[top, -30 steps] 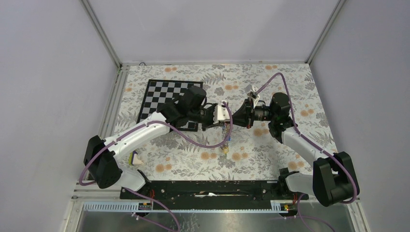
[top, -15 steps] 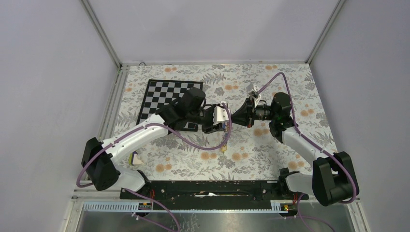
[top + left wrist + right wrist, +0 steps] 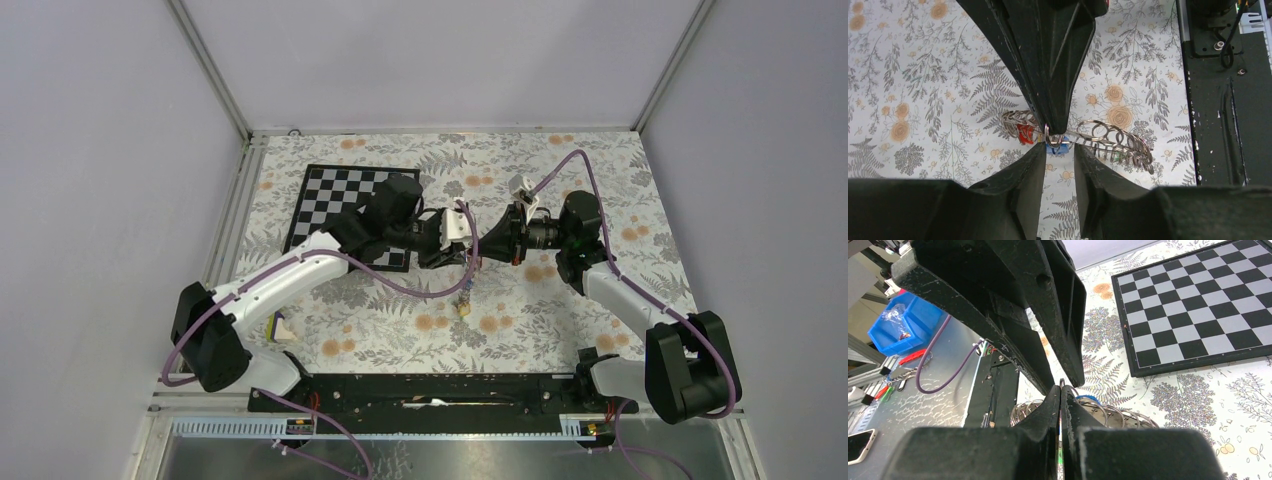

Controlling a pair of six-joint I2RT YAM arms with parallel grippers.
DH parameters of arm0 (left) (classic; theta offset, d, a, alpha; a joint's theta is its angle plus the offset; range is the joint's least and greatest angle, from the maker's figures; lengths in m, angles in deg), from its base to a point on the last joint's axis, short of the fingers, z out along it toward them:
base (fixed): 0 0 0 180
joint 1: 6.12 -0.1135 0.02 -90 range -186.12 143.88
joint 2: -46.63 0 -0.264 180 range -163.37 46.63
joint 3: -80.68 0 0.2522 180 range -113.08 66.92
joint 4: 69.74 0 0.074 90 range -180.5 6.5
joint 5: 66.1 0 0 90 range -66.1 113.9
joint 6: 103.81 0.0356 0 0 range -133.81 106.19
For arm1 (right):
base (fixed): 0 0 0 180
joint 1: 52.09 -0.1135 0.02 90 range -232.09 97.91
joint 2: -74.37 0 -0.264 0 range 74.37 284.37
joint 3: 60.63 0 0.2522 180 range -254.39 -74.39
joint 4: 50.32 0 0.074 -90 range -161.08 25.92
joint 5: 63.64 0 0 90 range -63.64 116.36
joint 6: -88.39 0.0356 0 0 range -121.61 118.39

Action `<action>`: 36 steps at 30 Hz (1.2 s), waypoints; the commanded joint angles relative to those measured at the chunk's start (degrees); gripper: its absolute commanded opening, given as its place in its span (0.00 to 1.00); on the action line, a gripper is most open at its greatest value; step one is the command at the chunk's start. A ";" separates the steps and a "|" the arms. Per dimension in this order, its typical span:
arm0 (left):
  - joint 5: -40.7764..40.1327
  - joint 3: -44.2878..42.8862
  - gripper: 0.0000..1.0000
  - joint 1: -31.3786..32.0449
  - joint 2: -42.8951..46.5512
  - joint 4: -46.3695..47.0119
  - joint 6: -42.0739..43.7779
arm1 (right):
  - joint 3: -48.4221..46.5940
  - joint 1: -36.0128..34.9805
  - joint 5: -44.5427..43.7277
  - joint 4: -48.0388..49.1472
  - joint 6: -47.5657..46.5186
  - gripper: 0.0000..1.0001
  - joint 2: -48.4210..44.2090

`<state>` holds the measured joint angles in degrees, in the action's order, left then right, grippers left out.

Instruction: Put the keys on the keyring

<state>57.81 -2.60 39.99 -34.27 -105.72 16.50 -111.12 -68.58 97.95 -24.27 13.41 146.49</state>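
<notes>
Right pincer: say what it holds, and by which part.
The right pincer is shut on the keyring, pinching one small loop near the chain's middle.

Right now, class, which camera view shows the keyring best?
The left wrist view: the keyring spreads across it as a chain of metal loops. The right wrist view shows only a few loops, mostly hidden; the top external view shows a tiny dangling strand.
</notes>
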 commanded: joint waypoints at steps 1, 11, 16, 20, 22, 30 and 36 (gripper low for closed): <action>3.73 -3.59 0.31 -0.38 -0.95 3.21 -1.91 | -0.62 0.32 1.53 4.33 -0.44 0.00 -0.61; 5.29 -4.40 0.10 -0.67 -2.34 2.95 -2.61 | -0.38 0.32 1.45 4.05 -0.79 0.00 -0.92; 3.46 -5.06 0.00 -0.91 -1.76 0.08 -0.32 | -0.16 0.31 0.89 3.59 -1.93 0.00 -1.09; 0.86 -9.10 0.00 -0.77 -2.32 -7.99 3.97 | -0.60 0.40 -1.21 -1.87 -7.52 0.16 -2.56; -1.41 -13.33 0.00 -0.48 -3.81 -14.50 5.63 | -1.49 0.34 -3.26 -8.07 -13.65 0.28 -4.01; -9.40 -26.62 0.00 2.39 -10.73 -30.76 3.76 | -2.45 0.19 -4.44 -12.33 -18.47 0.53 -5.13; -8.79 -30.32 0.00 3.84 -13.21 -32.06 0.20 | -1.34 -0.53 -3.61 -7.55 -15.39 0.53 -4.57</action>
<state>49.81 -28.72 42.98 -47.10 -136.86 19.10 -111.45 -68.56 94.32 -36.31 -2.72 142.34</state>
